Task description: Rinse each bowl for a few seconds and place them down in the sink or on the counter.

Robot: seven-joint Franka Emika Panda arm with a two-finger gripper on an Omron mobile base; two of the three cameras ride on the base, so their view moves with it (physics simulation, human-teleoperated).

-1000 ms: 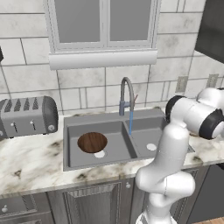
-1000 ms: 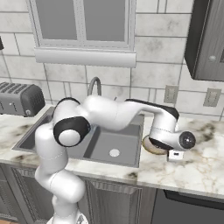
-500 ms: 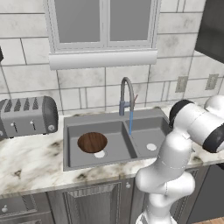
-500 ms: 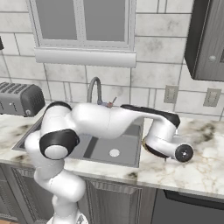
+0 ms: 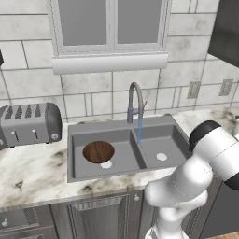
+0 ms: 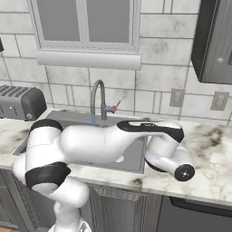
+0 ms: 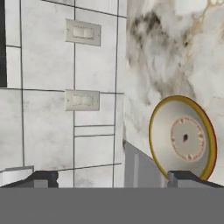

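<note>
A dark brown wood-grain bowl [image 5: 98, 151] sits in the left basin of the grey double sink [image 5: 74, 158]. The smaller pale tan bowl [image 7: 183, 138] rests on the veined marble counter [image 7: 166, 57] beside the sink. The claw [image 7: 111, 179] hovers near it, released and empty. By the look of it, both bowls are set down and none remains.

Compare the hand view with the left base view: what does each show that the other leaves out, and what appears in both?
Hand view alone: the pale tan bowl lying on the counter, just ahead of the open gripper.
Left base view alone: the dark brown bowl in the left basin of the sink, the tap, the toaster and the window.
Both: the marble counter, the tiled wall and two wall outlets.
</note>
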